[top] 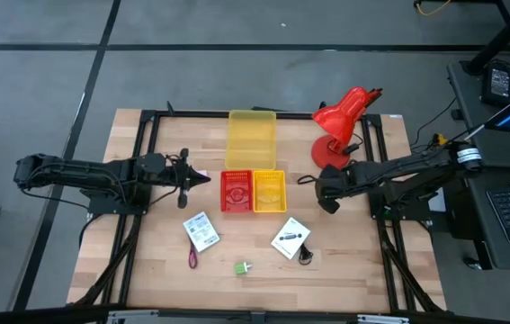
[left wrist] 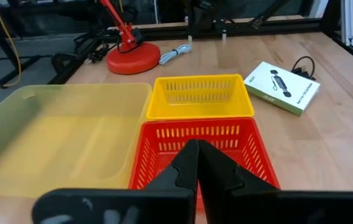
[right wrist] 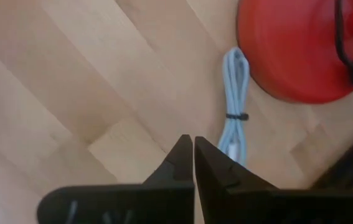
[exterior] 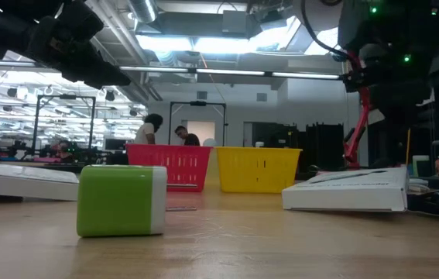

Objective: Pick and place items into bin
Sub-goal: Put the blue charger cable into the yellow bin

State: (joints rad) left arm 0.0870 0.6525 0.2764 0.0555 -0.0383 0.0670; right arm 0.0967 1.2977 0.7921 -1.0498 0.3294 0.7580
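Grippers closed and empty, items loose on the table

Left gripper [left wrist: 196, 163] has its fingers pressed together with nothing between them; it hangs just beside the red basket [top: 237, 191], on that basket's left in the high view. Right gripper [right wrist: 193, 158] is likewise pinched closed and holds nothing, above bare wood near a coiled pale cable [right wrist: 233, 99] and the lamp base [right wrist: 294, 46], to the right of the yellow basket [top: 268, 190].

Behind the two baskets lies a translucent yellow tray [top: 251, 138]. Toward the table's front edge lie the loose items: a white printed packet [top: 201, 231], tilted, with a dark red bundled cable just beside it; a green block [top: 241, 268] with a white end; and a second white packet [top: 290, 238] touching a black cable [top: 307, 255]. Something pink [top: 201, 175] shows at the left gripper's tip, too small to tell what
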